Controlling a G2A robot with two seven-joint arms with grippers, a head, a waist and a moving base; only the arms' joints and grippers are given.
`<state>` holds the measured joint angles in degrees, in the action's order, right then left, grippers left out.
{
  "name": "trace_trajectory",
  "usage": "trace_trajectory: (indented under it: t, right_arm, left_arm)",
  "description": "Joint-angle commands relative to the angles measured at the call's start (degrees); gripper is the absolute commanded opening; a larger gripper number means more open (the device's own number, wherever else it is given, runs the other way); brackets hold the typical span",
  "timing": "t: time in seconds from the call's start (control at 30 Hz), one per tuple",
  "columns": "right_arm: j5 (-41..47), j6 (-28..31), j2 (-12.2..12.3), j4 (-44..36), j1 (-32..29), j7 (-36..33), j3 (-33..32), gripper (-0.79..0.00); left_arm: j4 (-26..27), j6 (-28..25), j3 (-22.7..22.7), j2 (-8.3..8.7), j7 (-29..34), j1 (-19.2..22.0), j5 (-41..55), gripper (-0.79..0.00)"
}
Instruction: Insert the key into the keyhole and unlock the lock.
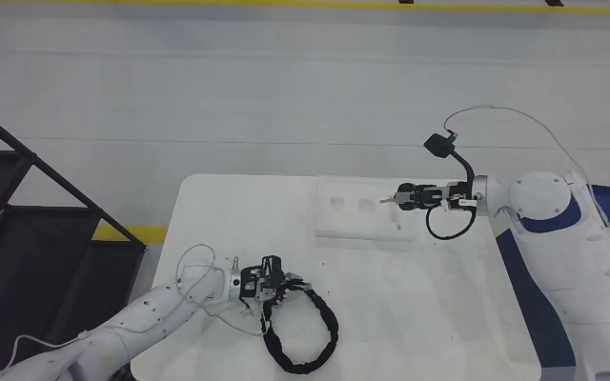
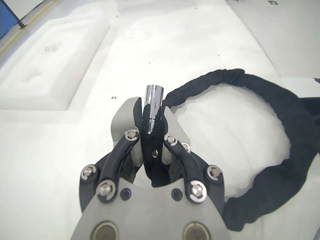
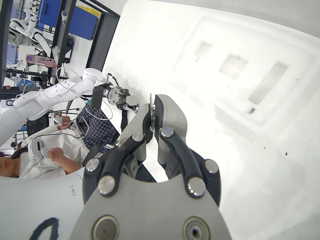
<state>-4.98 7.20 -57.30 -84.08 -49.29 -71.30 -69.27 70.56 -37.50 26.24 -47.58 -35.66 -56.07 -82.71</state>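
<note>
Left end effector [image 2: 150, 108] clenched on lock [image 2: 275, 89]; right end effector [image 3: 153, 104] pinching key [image 3: 151, 116] over foam tray [image 1: 343, 225].

Left hand [image 2: 150, 112] pinched closed, low; right hand [image 3: 153, 112] pinched closed, outstretched.

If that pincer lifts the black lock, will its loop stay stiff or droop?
Probably droop: the fabric-sleeved loop lies slack in a curve on the table. It is likely heavyish if chain or cable fills the wrinkled sleeve. The chrome cylinder looks smooth, so it might slip in the left pincer.
</note>
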Motion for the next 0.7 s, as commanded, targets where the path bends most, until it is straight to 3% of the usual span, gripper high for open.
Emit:
trace_trajectory:
  t: [0.0, 0.3, 0.47, 0.67]
  right_arm:
    - [0.00, 0.00, 0.00, 0.00, 0.00, 0.00, 0.00, -0.785]
    - [-0.01, 0.19, -0.03, -1.12, -0.79, 0.08, 0.73, -0.785]
    - [4.71, 1.48, 0.15, -5.00, -1.00, -6.18, 1.52, -0.785]
    - [12.04, 3.15, 0.50, -9.15, -1.56, -11.98, 1.23, -0.785]
  left_arm:
    - [0.48, -0.80, 0.99, 0.23, -0.96, -0.04, 0.57, -0.785]
    - [2.29, -7.86, 5.34, 0.68, -7.01, 0.88, 4.67, -0.785]
    - [3.22, -11.23, 6.93, 0.17, -9.62, 1.93, 7.23, -0.785]
    - [3.05, -14.80, 7.15, -1.58, -11.44, 3.84, 10.36, -0.785]
